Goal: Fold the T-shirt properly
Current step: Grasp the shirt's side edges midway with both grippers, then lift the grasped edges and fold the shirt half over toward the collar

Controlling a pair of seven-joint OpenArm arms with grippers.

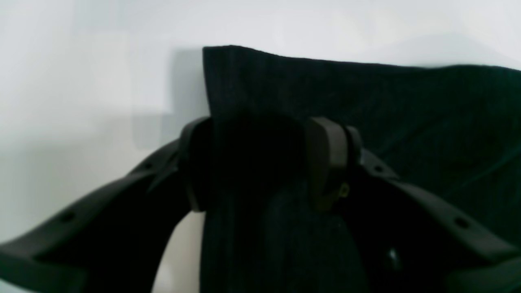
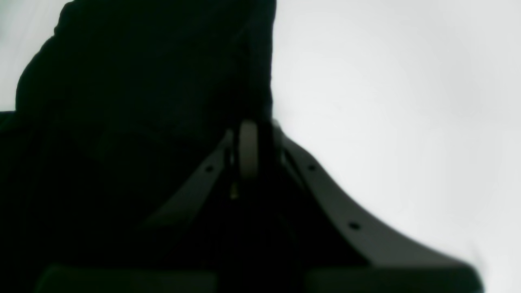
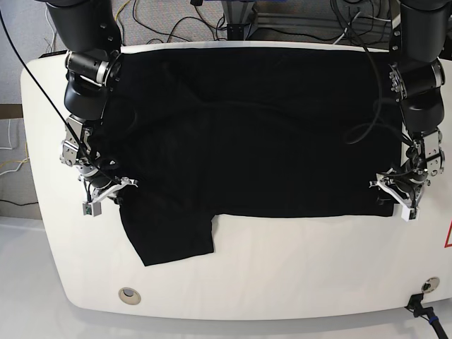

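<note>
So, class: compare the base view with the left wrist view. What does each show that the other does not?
Only the base view shows the whole white table, both arms, the cables behind, and the right end effector at the shirt's edge. Only the left wrist view shows the left end effector close up, its jaws spread around a corner. Both show the black T-shirt.

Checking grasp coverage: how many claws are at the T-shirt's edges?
2: the left claw at the T-shirt's base-view right edge, the right claw at its left edge.
</note>
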